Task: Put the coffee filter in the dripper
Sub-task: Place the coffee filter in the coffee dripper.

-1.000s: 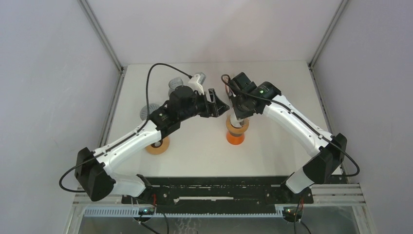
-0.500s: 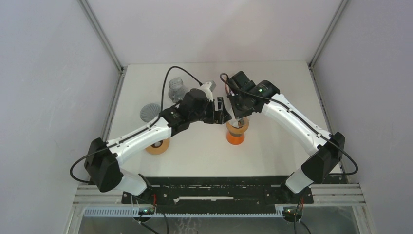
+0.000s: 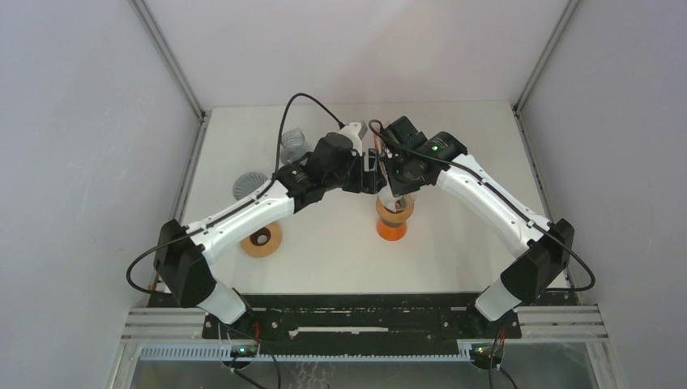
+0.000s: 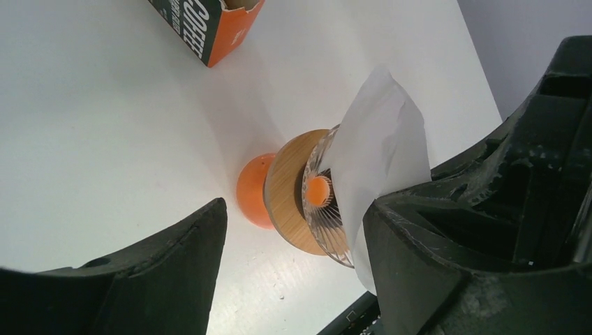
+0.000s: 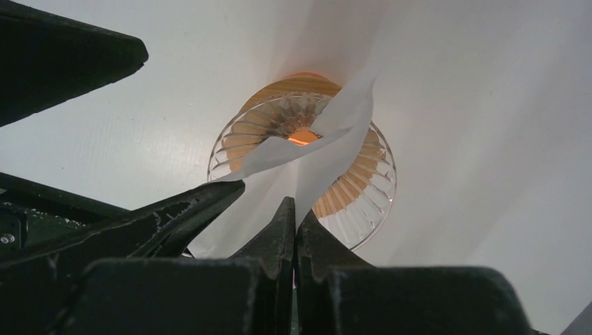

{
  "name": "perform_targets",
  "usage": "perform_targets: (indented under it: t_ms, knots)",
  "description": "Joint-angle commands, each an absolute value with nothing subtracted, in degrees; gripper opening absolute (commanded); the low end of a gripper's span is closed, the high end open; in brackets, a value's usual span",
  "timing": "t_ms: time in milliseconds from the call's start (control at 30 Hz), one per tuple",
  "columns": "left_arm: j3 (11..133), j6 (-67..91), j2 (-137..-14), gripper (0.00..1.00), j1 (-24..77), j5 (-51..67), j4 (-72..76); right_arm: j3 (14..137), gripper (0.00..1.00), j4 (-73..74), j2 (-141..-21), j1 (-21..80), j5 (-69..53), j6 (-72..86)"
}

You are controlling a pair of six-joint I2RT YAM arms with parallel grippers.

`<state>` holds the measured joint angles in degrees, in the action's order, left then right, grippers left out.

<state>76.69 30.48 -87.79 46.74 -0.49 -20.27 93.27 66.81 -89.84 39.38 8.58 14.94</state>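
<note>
Right wrist: R gripper (image 5: 293, 209) jaws were pinched tight on the filter (image 5: 328, 139). Filter was folded, held above the glass dripper (image 5: 363, 188), not yet in it. Left wrist: L gripper (image 4: 294, 209) jaws were wide, holding nothing; dripper showed btwn its fingers, no contact seen. Dripper sat via wooden collar (image 4: 286, 188) on orange cup (image 4: 251, 192). Coffee box (image 4: 209, 28) lay well apart on table (image 4: 105, 139).

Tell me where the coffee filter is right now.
In the right wrist view the coffee filter is pinched in the right gripper, its far end above the glass dripper.
</note>
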Motion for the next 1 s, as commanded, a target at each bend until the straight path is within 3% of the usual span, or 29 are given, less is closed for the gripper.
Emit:
perform_targets:
  t_ms: [0, 967]
  knots:
    - [81.5, 27.7, -89.5, 0.75, 47.1, -0.9, -21.1, 93.5, 0.05, 65.3, -87.5, 38.5, 6.3, 15.3]
    - [87.2, 23.2, -94.2, 0.67, 47.6, 1.3, -28.2, 89.1, 0.41, 62.7, -82.7, 35.3, 8.8, 14.6]
